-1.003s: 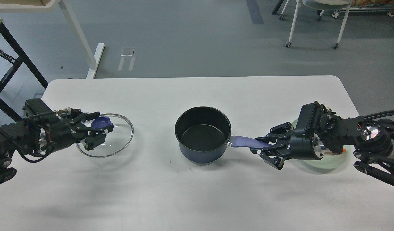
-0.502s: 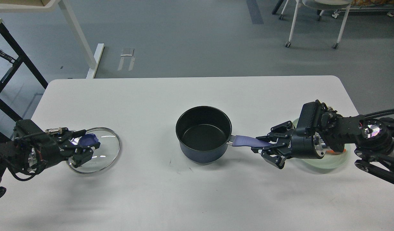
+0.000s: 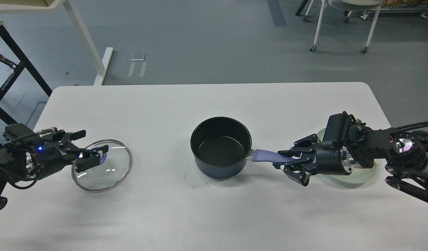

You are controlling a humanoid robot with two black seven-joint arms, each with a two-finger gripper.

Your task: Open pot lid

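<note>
Pulling your left gripper away fast, its fingers spread around the knob, could drag the glass lid lying at 9 o'clock from the open pot, whose handle your right gripper clamps.

We see the round glass lid flat on the white worktop, our left end effector spread over its knob, apart from the dark blue pot.

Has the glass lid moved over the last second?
Yes. The glass lid has gone left and nearer the camera, away from the pot, which stayed put. It now looks set down, with the left gripper open above its knob.
</note>
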